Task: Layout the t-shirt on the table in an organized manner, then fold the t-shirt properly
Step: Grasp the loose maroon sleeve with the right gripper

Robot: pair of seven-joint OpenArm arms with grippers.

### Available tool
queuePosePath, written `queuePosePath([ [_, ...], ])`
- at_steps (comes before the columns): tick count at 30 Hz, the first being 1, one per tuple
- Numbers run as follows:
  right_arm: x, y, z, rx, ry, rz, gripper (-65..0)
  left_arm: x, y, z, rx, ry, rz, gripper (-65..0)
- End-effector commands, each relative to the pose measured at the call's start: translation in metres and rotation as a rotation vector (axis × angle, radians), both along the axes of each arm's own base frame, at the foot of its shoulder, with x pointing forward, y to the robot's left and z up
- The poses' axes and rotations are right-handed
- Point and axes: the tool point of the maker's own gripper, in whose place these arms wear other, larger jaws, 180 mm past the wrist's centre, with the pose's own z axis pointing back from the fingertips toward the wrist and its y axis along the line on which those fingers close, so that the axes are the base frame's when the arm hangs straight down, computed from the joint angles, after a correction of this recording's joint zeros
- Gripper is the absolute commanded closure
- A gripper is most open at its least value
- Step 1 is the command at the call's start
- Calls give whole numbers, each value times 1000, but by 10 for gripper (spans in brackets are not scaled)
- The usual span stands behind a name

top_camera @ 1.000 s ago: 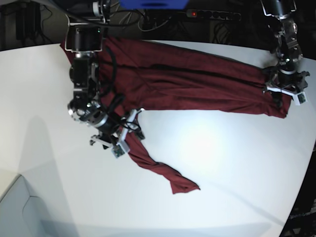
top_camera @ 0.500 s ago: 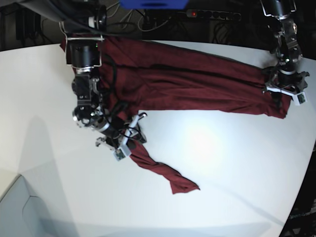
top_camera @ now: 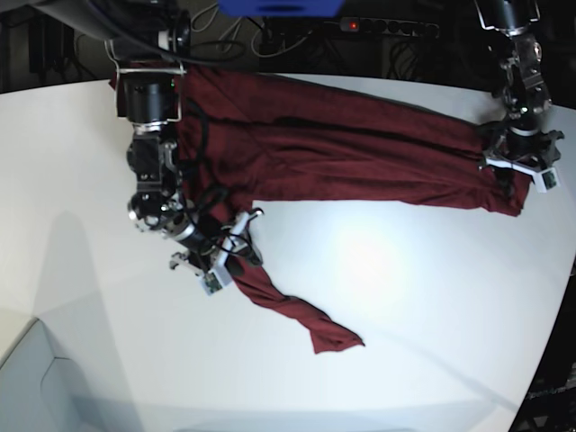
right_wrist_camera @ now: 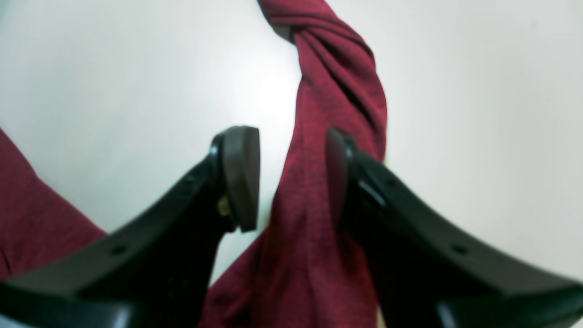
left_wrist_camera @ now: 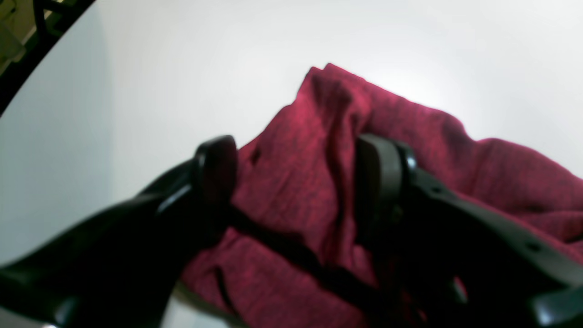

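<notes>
The dark maroon t-shirt (top_camera: 342, 153) lies stretched across the back of the white table (top_camera: 405, 297), and one twisted sleeve (top_camera: 297, 315) trails toward the front. My right gripper (top_camera: 232, 256) straddles that sleeve (right_wrist_camera: 319, 150). Its jaws are partly closed: one pad touches the cloth and a strip of table shows beside the other pad, so it is open (right_wrist_camera: 294, 177). My left gripper (top_camera: 517, 166) sits low on the shirt's right end. Its fingers are wide apart over a bunched ridge of fabric (left_wrist_camera: 328, 136), so it is open (left_wrist_camera: 296, 168).
The table's curved edge (top_camera: 540, 360) runs down the right side, with dark floor beyond it. Cables and a power strip (top_camera: 387, 27) lie behind the table. A pale box corner (top_camera: 36, 378) sits at the front left.
My right gripper has slid a little down along the sleeve, and its jaws have narrowed around it. The left arm and the shirt's body have not moved.
</notes>
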Motion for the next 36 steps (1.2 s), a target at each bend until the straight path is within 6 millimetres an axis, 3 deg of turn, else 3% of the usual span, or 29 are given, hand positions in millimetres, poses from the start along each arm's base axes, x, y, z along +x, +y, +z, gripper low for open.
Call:
queuePosePath([
  [1, 16, -1, 21, 26, -65, -27, -212, 7, 4, 9, 18, -17, -8, -383],
  [21, 17, -8, 18, 14, -61, -55, -210, 7, 4, 9, 18, -17, -9, -384],
  [29, 20, -22, 7, -8, -36, -141, -206, 13, 3, 12, 19, -28, -11, -384],
  [36, 17, -22, -1, -8, -15, -140, -88, 13, 3, 12, 19, -29, -12, -384],
])
